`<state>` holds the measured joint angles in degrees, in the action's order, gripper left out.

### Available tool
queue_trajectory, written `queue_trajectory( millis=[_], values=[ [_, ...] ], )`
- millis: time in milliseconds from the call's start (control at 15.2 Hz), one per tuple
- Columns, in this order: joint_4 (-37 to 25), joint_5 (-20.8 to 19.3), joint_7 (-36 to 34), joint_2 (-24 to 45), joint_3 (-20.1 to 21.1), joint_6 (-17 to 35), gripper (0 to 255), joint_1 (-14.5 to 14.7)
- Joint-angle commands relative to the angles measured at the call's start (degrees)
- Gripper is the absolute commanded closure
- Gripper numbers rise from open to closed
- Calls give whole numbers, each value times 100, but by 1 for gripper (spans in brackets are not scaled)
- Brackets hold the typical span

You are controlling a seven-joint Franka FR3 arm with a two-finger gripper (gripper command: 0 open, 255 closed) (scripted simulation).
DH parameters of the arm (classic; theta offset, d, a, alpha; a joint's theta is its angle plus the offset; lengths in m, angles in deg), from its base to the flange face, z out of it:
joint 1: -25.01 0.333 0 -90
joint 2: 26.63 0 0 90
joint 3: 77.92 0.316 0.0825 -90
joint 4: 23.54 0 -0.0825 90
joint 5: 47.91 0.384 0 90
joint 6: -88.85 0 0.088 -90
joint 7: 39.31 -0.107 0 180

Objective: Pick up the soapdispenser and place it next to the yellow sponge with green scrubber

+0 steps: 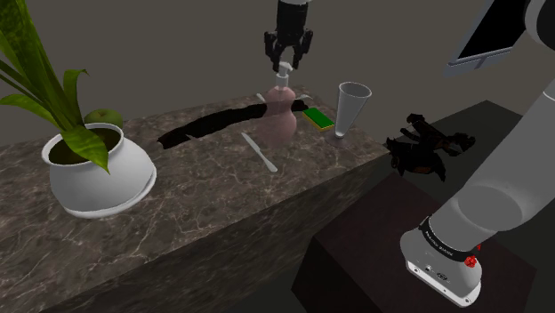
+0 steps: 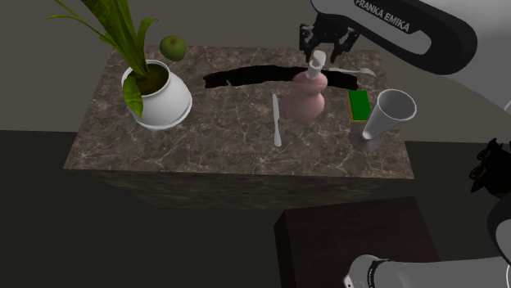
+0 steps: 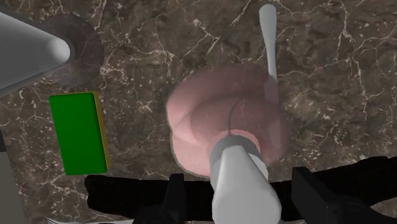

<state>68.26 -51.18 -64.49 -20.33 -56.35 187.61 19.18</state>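
A pink, gourd-shaped soap dispenser (image 1: 280,116) (image 2: 305,96) (image 3: 222,121) with a grey pump top stands upright on the dark marble counter (image 1: 222,204). The sponge (image 1: 317,117) (image 2: 358,105) (image 3: 77,133) lies flat close beside it, green face up with a yellow edge. My gripper (image 1: 286,62) (image 2: 326,51) (image 3: 245,200) hangs straight above the dispenser. It is open, its fingers (image 3: 177,200) on either side of the pump head with a gap on each side.
A tall grey cone-shaped glass (image 1: 351,107) (image 2: 385,119) stands just beyond the sponge near the counter's corner. A white utensil (image 1: 260,151) (image 2: 277,123) lies by the dispenser. A potted plant (image 1: 93,173) and a green apple (image 2: 172,47) sit at the far end. A black strip (image 1: 213,124) crosses the counter.
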Motion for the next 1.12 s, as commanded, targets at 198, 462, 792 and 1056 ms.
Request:
queue_trajectory(
  millis=[198,462,792,1056],
  values=[
    [-2,0,-2,-3,1,0,0,1],
    [-698,-34,-14,91,18,-609,0,34],
    [-904,-50,-22,132,24,-776,0,48],
    [-902,-50,-22,132,24,-775,0,48]
  ],
)
